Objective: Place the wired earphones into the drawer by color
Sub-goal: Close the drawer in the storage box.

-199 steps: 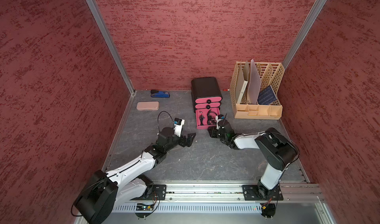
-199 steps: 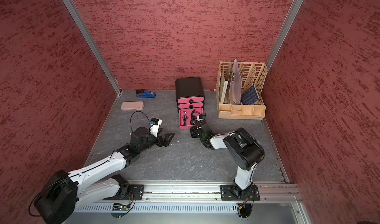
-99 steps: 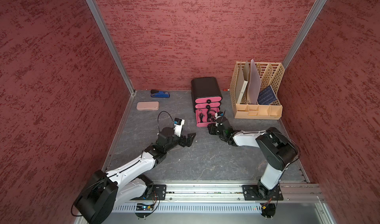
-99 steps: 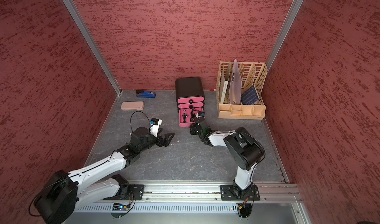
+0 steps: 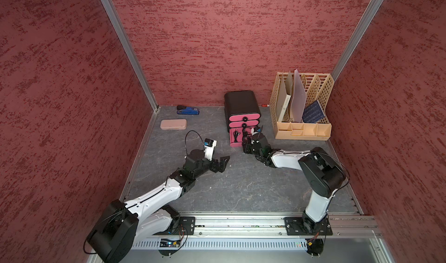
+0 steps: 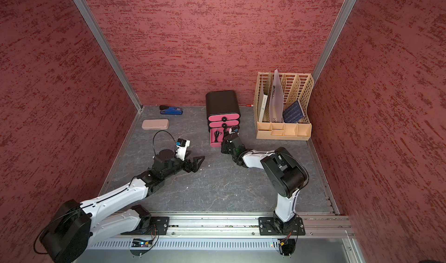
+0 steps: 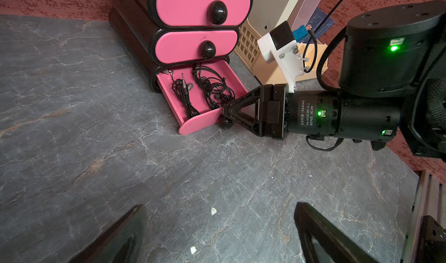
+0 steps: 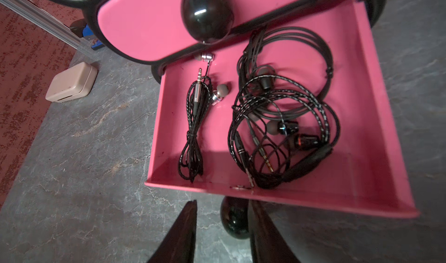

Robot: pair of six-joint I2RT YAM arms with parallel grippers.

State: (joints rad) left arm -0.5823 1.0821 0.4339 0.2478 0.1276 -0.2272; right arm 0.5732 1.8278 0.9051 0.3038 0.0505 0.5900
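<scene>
The black drawer unit [image 5: 242, 103] has pink fronts, and its bottom drawer [image 8: 376, 119] is pulled open. Inside it lie black wired earphones: a slim bundle [image 8: 193, 129] and a tangled heap [image 8: 282, 119], which also show in the left wrist view [image 7: 212, 90]. No red or white earphones are in view. My right gripper [image 8: 223, 202] sits at the drawer's front with its fingers partly apart around the black knob [image 8: 235, 222]. One finger is against the knob and the other stands off it. My left gripper [image 7: 218, 205] hangs wide open and empty over bare table, left of the drawers [image 5: 223, 161].
A blue stapler [image 5: 187, 109] and a beige case [image 5: 173, 124] lie at the back left. A tan file organizer [image 5: 301, 109] stands right of the drawer unit. Small white crumbs [image 7: 213, 210] dot the table below the left gripper.
My right gripper has edged toward the drawer unit and its jaws have widened a little around the knob. The drawer seems pushed in slightly. The left arm has not moved.
</scene>
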